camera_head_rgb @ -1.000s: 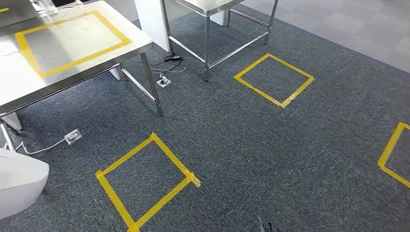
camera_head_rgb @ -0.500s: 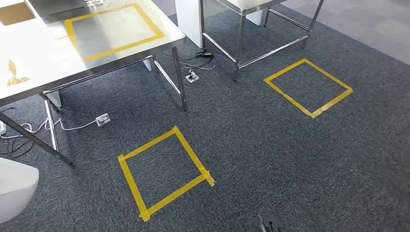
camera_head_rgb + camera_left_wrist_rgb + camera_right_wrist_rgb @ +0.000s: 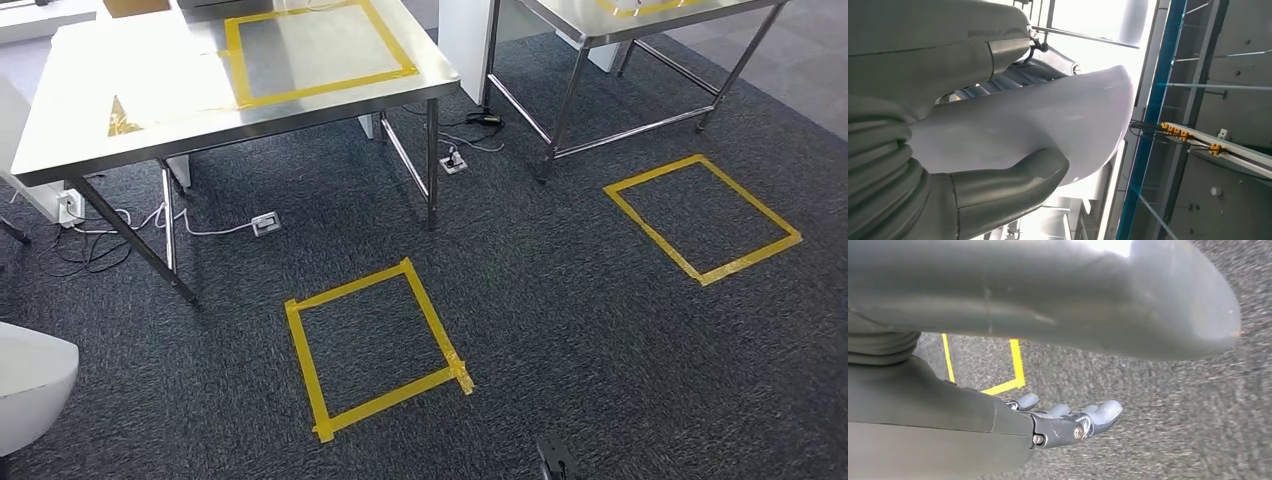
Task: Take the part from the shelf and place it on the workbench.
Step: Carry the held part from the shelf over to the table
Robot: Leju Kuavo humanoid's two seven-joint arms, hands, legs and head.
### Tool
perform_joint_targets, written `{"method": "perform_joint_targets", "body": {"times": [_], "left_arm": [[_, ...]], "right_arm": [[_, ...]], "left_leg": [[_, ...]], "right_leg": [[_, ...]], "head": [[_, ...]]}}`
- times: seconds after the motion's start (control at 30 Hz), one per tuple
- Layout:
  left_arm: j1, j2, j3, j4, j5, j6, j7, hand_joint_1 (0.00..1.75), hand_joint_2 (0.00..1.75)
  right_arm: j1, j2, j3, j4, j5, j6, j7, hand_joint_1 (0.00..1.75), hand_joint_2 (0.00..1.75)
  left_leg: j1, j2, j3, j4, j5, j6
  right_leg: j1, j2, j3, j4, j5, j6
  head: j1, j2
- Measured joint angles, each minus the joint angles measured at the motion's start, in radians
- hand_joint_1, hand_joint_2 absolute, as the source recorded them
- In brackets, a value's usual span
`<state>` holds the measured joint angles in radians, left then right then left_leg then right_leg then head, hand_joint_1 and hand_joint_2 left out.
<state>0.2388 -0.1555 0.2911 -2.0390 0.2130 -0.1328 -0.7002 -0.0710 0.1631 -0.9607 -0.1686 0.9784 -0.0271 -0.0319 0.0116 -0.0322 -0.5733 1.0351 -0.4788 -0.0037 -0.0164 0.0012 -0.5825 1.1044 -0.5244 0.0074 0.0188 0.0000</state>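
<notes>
Left wrist view: the left hand (image 3: 973, 150) grips the white part (image 3: 1048, 125), thumb curled under its smooth curved shell and darker fingers over the far side.

In the head view the part's rounded white edge (image 3: 30, 385) sits low at the left, above the dark carpet (image 3: 560, 300), well short of the steel workbench (image 3: 130, 95) with its yellow tape rectangle (image 3: 315, 50) on top. A yellow tape square (image 3: 375, 350) lies on the carpet just in front of the bench legs, a second one (image 3: 700, 215) off to the right near another steel table (image 3: 620, 20), and cables and a socket block (image 3: 265, 223) trail under the bench. The right hand (image 3: 1068, 422) hangs empty over the carpet (fingers spread and nearly straight).
</notes>
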Motion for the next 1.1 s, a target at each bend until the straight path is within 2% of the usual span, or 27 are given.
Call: {"method": "perform_joint_targets", "body": {"times": [0.03, 0.07, 0.17, 0.2, 0.23, 0.3, 0.33, 0.37, 0.4, 0.47, 0.5, 0.53, 0.57, 0.6, 0.67, 0.7, 0.73, 0.77, 0.8, 0.83, 0.87, 0.9, 0.93, 0.97, 1.03, 1.07, 1.1], "left_arm": [[0.000, 0.000, 0.000, 0.000, -0.002, 0.000, 0.000, 1.75, 1.75], [0.000, -0.001, 0.000, -0.001, -0.004, 0.000, 0.000, 1.75, 1.75], [-0.001, -0.001, 0.000, -0.001, -0.006, 0.000, 0.000, 1.75, 1.75], [-0.002, -0.001, 0.000, -0.001, -0.007, 0.000, 0.000, 1.75, 1.75], [-0.003, -0.001, 0.000, -0.001, -0.007, 0.000, 0.000, 1.75, 1.75], [-0.004, -0.001, 0.000, -0.001, -0.006, 0.002, 0.000, 1.75, 1.75], [-0.004, -0.001, 0.000, 0.000, -0.006, 0.002, 0.000, 1.75, 1.75], [-0.003, -0.001, 0.000, 0.000, -0.006, 0.003, 0.000, 1.75, 1.75], [-0.002, -0.001, 0.001, 0.000, -0.006, 0.003, 0.000, 1.75, 1.75], [0.000, -0.001, 0.001, -0.002, -0.006, 0.003, 0.000, 1.75, 1.75], [0.001, -0.001, 0.001, -0.004, -0.007, 0.002, 0.000, 1.75, 1.75], [0.002, -0.001, 0.001, -0.006, -0.007, 0.001, 0.000, 1.75, 1.75], [0.003, -0.002, 0.001, -0.009, -0.007, -0.001, 0.000, 1.75, 1.75], [0.005, -0.002, 0.002, -0.012, -0.008, -0.003, 0.000, 1.75, 1.75], [0.008, -0.004, 0.002, -0.017, -0.011, -0.006, -0.001, 1.75, 1.75], [0.009, -0.006, 0.003, -0.019, -0.012, -0.007, -0.001, 1.75, 1.75], [0.008, -0.008, 0.004, -0.021, -0.013, -0.008, -0.001, 1.75, 1.75], [0.009, -0.010, 0.005, -0.023, -0.013, -0.009, -0.001, 1.75, 1.75], [0.008, -0.012, 0.005, -0.024, -0.014, -0.010, -0.001, 1.75, 1.75], [0.009, -0.013, 0.005, -0.025, -0.014, -0.011, 0.000, 1.75, 1.75], [0.009, -0.014, 0.006, -0.025, -0.014, -0.012, 0.000, 1.75, 1.75], [0.010, -0.016, 0.006, -0.025, -0.014, -0.013, 0.000, 1.75, 1.75], [0.010, -0.017, 0.006, -0.025, -0.015, -0.015, 0.000, 1.75, 1.75], [0.010, -0.018, 0.006, -0.025, -0.015, -0.016, 0.000, 1.75, 1.75], [0.010, -0.020, 0.006, -0.023, -0.015, -0.018, 0.000, 1.75, 1.75], [0.010, -0.020, 0.007, -0.022, -0.015, -0.019, 0.000, 1.75, 1.75], [0.011, -0.021, 0.007, -0.023, -0.015, -0.020, 0.000, 1.75, 1.75]], "right_arm": [[-0.002, 0.000, 0.000, 0.000, 0.000, 0.002, 0.000, 0.00, 0.00], [-0.003, 0.000, 0.000, 0.000, 0.000, 0.003, 0.001, 0.00, 0.00], [-0.002, 0.000, -0.004, 0.000, 0.000, 0.008, 0.002, 0.00, 0.00], [-0.002, 0.000, -0.006, 0.000, 0.000, 0.009, 0.003, 0.00, 0.00], [-0.002, 0.000, -0.007, 0.000, 0.000, 0.010, 0.003, 0.00, 0.00], [-0.001, 0.000, -0.008, 0.000, 0.000, 0.012, 0.006, 0.00, 0.00], [0.000, 0.000, -0.008, 0.000, 0.000, 0.012, 0.008, 0.00, 0.00], [0.001, 0.000, -0.008, 0.000, 0.000, 0.013, 0.010, 0.00, 0.00], [0.002, 0.000, -0.008, 0.000, 0.000, 0.013, 0.012, 0.00, 0.00], [0.002, 0.001, -0.008, 0.000, 0.000, 0.013, 0.014, 0.00, 0.00], [0.002, 0.002, -0.008, 0.000, 0.000, 0.013, 0.014, 0.00, 0.00], [0.002, 0.003, -0.008, 0.000, 0.000, 0.014, 0.014, 0.00, 0.00], [0.002, 0.004, -0.009, 0.000, 0.000, 0.014, 0.013, 0.00, 0.00], [0.002, 0.004, -0.009, 0.000, 0.000, 0.015, 0.012, 0.00, 0.00], [0.001, 0.004, -0.009, 0.000, -0.001, 0.016, 0.011, 0.00, 0.00], [0.000, 0.004, -0.009, 0.000, -0.001, 0.016, 0.010, 0.00, 0.00], [-0.002, 0.005, -0.009, 0.000, -0.001, 0.016, 0.009, 0.00, 0.00], [-0.003, 0.005, -0.010, 0.000, -0.001, 0.016, 0.008, 0.00, 0.00], [-0.002, 0.005, -0.010, 0.000, -0.001, 0.016, 0.008, 0.00, 0.00], [-0.001, 0.005, -0.010, 0.000, -0.001, 0.016, 0.008, 0.00, 0.00], [0.003, 0.004, -0.010, 0.000, -0.001, 0.016, 0.008, 0.00, 0.00], [0.007, 0.004, -0.011, 0.000, -0.001, 0.017, 0.007, 0.00, 0.00], [0.010, 0.004, -0.012, 0.000, -0.002, 0.017, 0.006, 0.00, 0.00], [0.014, 0.004, -0.013, 0.000, -0.002, 0.018, 0.005, 0.00, 0.00], [0.022, 0.004, -0.015, 0.001, -0.002, 0.018, 0.003, 0.00, 0.00], [0.025, 0.004, -0.016, 0.001, -0.002, 0.018, 0.004, 0.00, 0.00], [0.026, 0.004, -0.016, 0.002, -0.003, 0.018, 0.005, 0.00, 0.00]], "left_leg": [[-0.001, -0.002, -0.001, 0.003, -0.003, -0.006], [-0.003, -0.004, -0.003, 0.004, -0.005, -0.012], [-0.003, -0.001, -0.006, 0.005, -0.010, -0.028], [-0.002, 0.006, -0.015, 0.024, -0.021, -0.033], [-0.002, 0.013, -0.033, 0.063, -0.040, -0.036], [-0.002, 0.024, -0.100, 0.190, -0.089, -0.041], [-0.002, 0.025, -0.134, 0.247, -0.102, -0.041], [-0.002, 0.025, -0.155, 0.277, -0.098, -0.039], [-0.003, 0.025, -0.159, 0.271, -0.075, -0.035], [-0.008, 0.028, -0.120, 0.163, 0.004, -0.021], [-0.013, 0.032, -0.094, 0.104, 0.028, -0.012], [-0.018, 0.036, -0.071, 0.056, 0.037, -0.004], [-0.023, 0.038, -0.056, 0.026, 0.030, 0.003], [-0.025, 0.038, -0.046, 0.011, 0.015, 0.008], [-0.023, 0.030, -0.014, -0.016, 0.004, 0.019], [-0.020, 0.027, 0.004, -0.026, 0.001, 0.024], [-0.017, 0.026, 0.025, -0.032, -0.005, 0.026], [-0.015, 0.025, 0.040, -0.037, -0.014, 0.027], [-0.013, 0.025, 0.055, -0.039, -0.025, 0.028], [-0.013, 0.023, 0.072, -0.040, -0.040, 0.028], [-0.011, 0.020, 0.091, -0.042, -0.055, 0.027], [-0.010, 0.016, 0.113, -0.043, -0.071, 0.026], [-0.009, 0.013, 0.138, -0.045, -0.089, 0.023], [-0.007, 0.011, 0.161, -0.046, -0.110, 0.020], [-0.008, 0.007, 0.203, -0.046, -0.155, 0.010], [-0.009, 0.005, 0.221, -0.050, -0.176, 0.005], [-0.010, 0.004, 0.243, -0.056, -0.188, -0.002]], "right_leg": [[0.001, 0.002, 0.016, -0.040, 0.011, -0.003], [0.002, 0.003, 0.021, -0.056, 0.009, -0.008], [0.002, 0.001, 0.025, -0.061, 0.008, -0.028], [0.001, -0.001, 0.029, -0.063, 0.007, -0.035], [0.000, -0.002, 0.033, -0.065, 0.006, -0.041], [0.002, -0.004, 0.040, -0.065, -0.002, -0.048], [0.003, -0.005, 0.044, -0.065, -0.008, -0.050], [0.005, -0.006, 0.051, -0.065, -0.014, -0.050], [0.006, -0.007, 0.060, -0.065, -0.021, -0.050], [0.008, -0.008, 0.083, -0.066, -0.037, -0.047], [0.010, -0.010, 0.093, -0.068, -0.046, -0.044], [0.010, -0.012, 0.100, -0.071, -0.055, -0.039], [0.010, -0.014, 0.108, -0.078, -0.061, -0.033], [0.010, -0.016, 0.118, -0.083, -0.059, -0.026], [0.008, -0.018, 0.134, -0.076, -0.048, -0.015], [0.008, -0.016, 0.126, -0.048, -0.037, -0.011], [0.007, -0.013, 0.098, -0.001, -0.031, -0.007], [0.006, -0.010, 0.054, 0.060, -0.032, -0.003], [0.006, -0.008, 0.002, 0.122, -0.047, 0.002], [0.005, -0.007, -0.050, 0.172, -0.074, 0.006], [0.005, -0.007, -0.093, 0.198, -0.108, 0.009], [0.005, -0.007, -0.124, 0.196, -0.136, 0.010], [0.005, -0.007, -0.142, 0.168, -0.142, 0.009], [0.005, -0.007, -0.152, 0.117, -0.109, 0.007], [0.007, -0.009, -0.158, 0.010, 0.044, 0.002], [0.009, -0.010, -0.154, -0.019, 0.107, -0.002], [0.011, -0.010, -0.147, -0.029, 0.137, -0.008]], "head": [[0.000, 0.000], [-0.001, 0.000], [-0.001, 0.000], [-0.002, 0.000], [-0.004, 0.000], [-0.006, 0.000], [-0.005, 0.000], [-0.005, 0.000], [-0.005, 0.000], [-0.006, 0.000], [-0.006, 0.000], [-0.006, 0.000], [-0.006, 0.000], [-0.006, 0.000], [-0.005, 0.000], [-0.004, 0.000], [-0.003, 0.000], [-0.002, 0.000], [-0.002, 0.000], [-0.001, 0.000], [0.000, 0.000], [0.000, 0.000], [0.000, 0.000], [0.001, 0.000], [-0.001, 0.000], [-0.002, 0.000], [-0.003, 0.000]]}}
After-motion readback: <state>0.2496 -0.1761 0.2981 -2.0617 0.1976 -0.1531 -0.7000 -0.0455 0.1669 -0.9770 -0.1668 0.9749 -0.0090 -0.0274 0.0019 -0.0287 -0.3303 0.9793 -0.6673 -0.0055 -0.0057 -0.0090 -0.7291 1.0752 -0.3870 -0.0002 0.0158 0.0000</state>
